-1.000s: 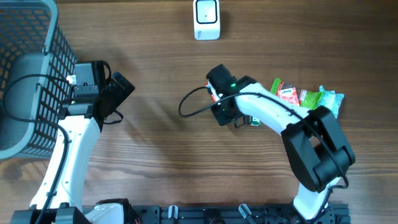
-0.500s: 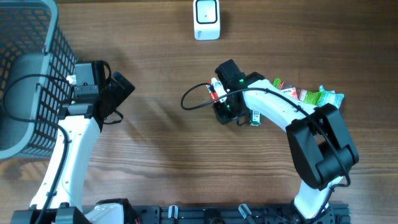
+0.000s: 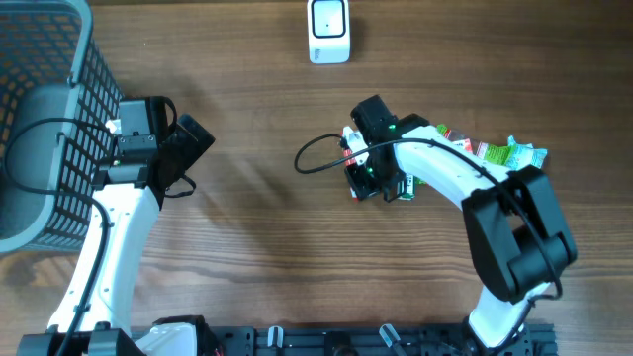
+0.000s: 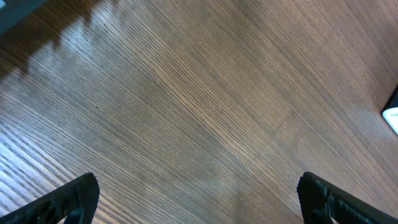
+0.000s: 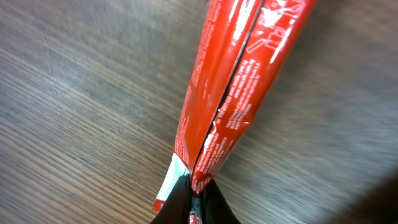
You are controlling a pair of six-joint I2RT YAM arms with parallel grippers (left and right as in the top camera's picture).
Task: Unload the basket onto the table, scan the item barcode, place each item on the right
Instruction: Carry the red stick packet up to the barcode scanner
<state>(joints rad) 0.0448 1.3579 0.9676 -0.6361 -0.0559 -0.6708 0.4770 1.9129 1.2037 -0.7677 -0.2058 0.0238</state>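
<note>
The item is a glossy red packet (image 5: 242, 81) with white print, folded lengthwise. In the right wrist view it hangs over the wooden table, and my right gripper (image 5: 196, 199) is shut on its lower end. From overhead only a red-and-white bit of the packet (image 3: 347, 146) shows beside the right gripper (image 3: 368, 176), right of the table's middle. The white barcode scanner (image 3: 328, 30) stands at the far edge, well apart from the packet. My left gripper (image 3: 188, 148) hovers at the left, and its jaws (image 4: 199, 208) are wide open over bare wood, holding nothing.
A grey mesh basket (image 3: 40, 119) fills the far left corner. A row of green and red snack packets (image 3: 495, 153) lies to the right, behind the right arm. Another small green packet (image 3: 405, 190) pokes out under that arm.
My right gripper has shifted a little to the right and closed on the red packet. The left arm has stayed still.
</note>
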